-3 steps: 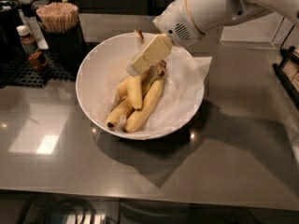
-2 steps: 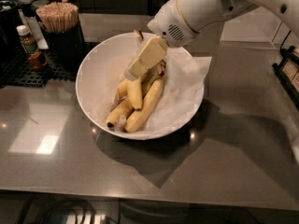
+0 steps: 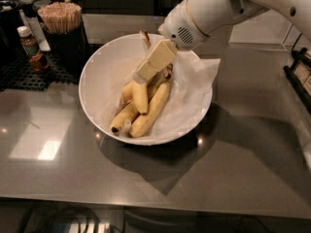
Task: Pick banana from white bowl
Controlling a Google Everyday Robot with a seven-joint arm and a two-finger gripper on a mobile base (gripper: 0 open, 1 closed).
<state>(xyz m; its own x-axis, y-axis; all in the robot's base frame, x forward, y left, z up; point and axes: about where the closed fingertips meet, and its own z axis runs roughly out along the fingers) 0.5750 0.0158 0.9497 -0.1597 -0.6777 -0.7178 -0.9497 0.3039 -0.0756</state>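
The task is in its early part: no fruit has left the bowl (image 3: 93, 76) yet. The bananas (image 3: 146, 106) lie as a small bunch in the middle of the bowl, on the crinkled paper (image 3: 197, 84) that lines it, their stem ends toward the far rim and their tips toward the near left. The gripper (image 3: 145, 72) is down inside the bowl, angled from the upper right, with its tip touching or just above the upper part of the bunch near the stems. I cannot tell whether it is open, closed or gripping anything, since the arm (image 3: 214, 8) and the gripper's own body hide the contact. As I judge it, the reach is done and the grasp is either in hand or about to be made; securing one of the bananas and lifting it clear of the rim are left. The bowl sits on the bench (image 3: 238, 174), near a cup of sticks (image 3: 60, 16) and a bottle (image 3: 30, 45) at the back left.
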